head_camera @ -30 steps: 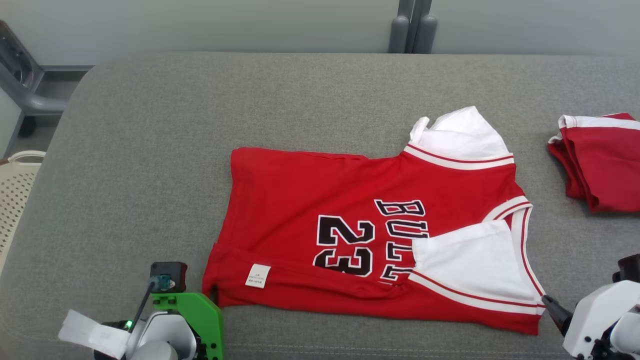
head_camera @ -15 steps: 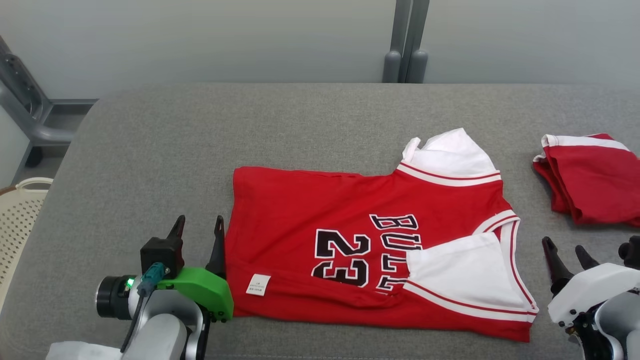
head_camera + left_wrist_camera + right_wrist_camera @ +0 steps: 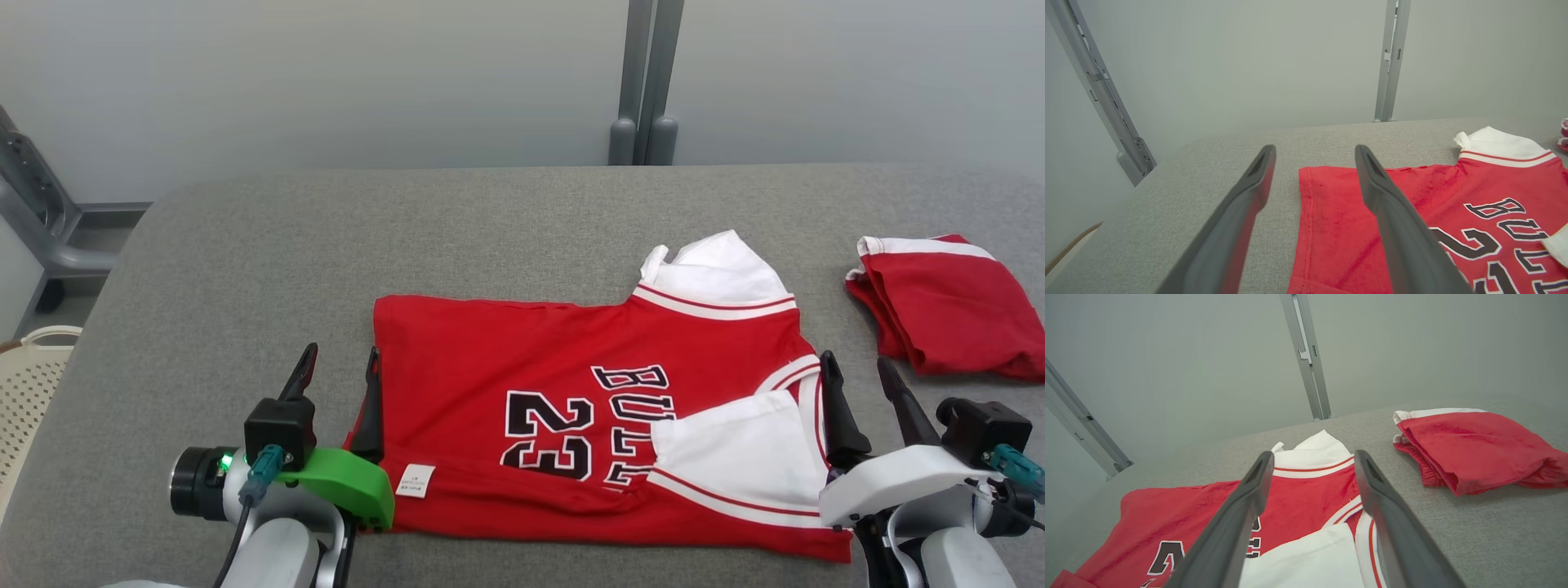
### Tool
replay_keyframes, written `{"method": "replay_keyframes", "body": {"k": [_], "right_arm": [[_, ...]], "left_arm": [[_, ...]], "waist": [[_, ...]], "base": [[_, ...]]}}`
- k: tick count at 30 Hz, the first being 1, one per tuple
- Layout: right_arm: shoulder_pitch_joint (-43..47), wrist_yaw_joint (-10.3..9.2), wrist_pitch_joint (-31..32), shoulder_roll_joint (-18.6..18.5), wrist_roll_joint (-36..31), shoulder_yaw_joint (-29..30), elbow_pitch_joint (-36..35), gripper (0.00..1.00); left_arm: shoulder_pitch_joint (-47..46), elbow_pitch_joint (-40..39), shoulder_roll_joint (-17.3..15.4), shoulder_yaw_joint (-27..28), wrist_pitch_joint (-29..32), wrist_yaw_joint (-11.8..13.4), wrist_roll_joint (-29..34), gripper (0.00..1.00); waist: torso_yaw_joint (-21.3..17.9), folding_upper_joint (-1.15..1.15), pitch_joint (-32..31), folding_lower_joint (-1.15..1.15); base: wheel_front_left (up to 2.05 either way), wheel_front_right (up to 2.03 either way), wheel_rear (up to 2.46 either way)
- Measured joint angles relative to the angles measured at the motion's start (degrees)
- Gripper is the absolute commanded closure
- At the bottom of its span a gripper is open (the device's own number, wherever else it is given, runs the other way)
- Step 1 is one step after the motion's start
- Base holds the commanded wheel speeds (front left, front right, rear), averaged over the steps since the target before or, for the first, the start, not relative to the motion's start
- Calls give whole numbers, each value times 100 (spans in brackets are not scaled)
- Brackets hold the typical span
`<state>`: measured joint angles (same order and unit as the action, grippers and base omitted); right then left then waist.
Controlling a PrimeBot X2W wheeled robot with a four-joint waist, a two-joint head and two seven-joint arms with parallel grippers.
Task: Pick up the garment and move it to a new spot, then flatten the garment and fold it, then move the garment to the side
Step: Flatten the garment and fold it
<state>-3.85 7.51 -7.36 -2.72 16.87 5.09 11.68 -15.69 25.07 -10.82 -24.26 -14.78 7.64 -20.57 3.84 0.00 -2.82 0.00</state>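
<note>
While the red number 23 jersey (image 3: 522, 359) lies spread sideways at the lower centre of the head view on the grey cushioned table (image 3: 245, 245), the left gripper (image 3: 342, 354) stands released astride its left hem edge. The right gripper (image 3: 856, 361) stands released beside its neckline. Folded red shorts (image 3: 939, 314) lie apart at the right.

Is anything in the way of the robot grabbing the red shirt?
Nothing visible is in the way. The left end effector and the right end effector stand open right at the two ends of the red shirt.
</note>
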Motion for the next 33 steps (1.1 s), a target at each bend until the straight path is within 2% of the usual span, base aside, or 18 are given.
{"method": "replay_keyframes", "body": {"k": [8,17,21,27,28,33], "right_arm": [[2,-1,-283,-7,-116,-100,168,0],[-74,-1,-114,-5,-263,-132,110,0],[-374,-1,447,-7,-328,-143,209,0],[-1126,-1,1605,-5,-563,-34,333,0],[-1126,-1,1605,-5,-563,-34,333,0],[-2098,-2,2515,-14,-797,-147,297,0]], "left_arm": [[349,-372,-14,137,-19,-9,190,0],[355,-359,43,205,-20,-58,274,0],[186,-99,114,243,41,-118,166,0],[-525,370,253,310,724,-297,-148,0],[-525,370,253,310,724,-297,-148,0],[-1419,735,290,459,1361,-315,-383,0]], "waist": [[-8,0,-104,0],[-34,0,-41,0],[-76,0,59,0],[-134,0,314,0],[-134,0,314,0],[-181,0,698,0]], "base": [[0,0,0],[0,0,0],[0,0,0],[0,0,0],[0,0,0],[0,0,0]]}}
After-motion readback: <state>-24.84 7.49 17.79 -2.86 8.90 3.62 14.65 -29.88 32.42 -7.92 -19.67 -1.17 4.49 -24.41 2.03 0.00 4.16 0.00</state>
